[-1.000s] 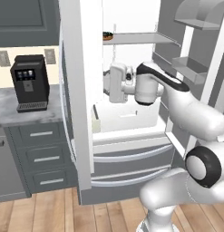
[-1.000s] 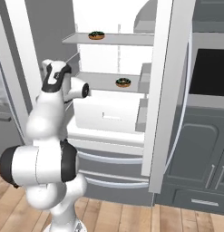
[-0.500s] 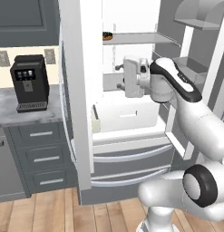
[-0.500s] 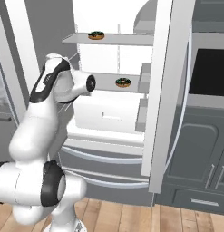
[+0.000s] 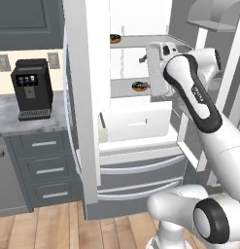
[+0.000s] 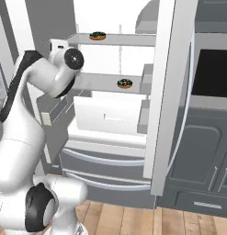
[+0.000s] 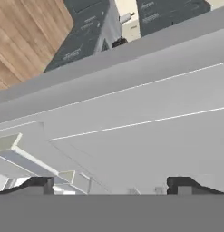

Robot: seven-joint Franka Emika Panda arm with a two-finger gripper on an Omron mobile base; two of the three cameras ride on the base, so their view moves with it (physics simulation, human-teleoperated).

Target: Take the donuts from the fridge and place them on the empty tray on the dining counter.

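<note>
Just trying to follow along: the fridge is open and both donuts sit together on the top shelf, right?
Not quite. The fridge is open, but the donuts are on separate shelves: one donut on the top shelf, the other donut on the shelf below it. The right base view shows both clearly.

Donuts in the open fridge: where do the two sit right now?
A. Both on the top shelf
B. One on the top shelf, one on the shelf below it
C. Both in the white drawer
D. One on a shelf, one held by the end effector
B: one donut lies on the top shelf, the other donut on the shelf below in the fridge.
</note>
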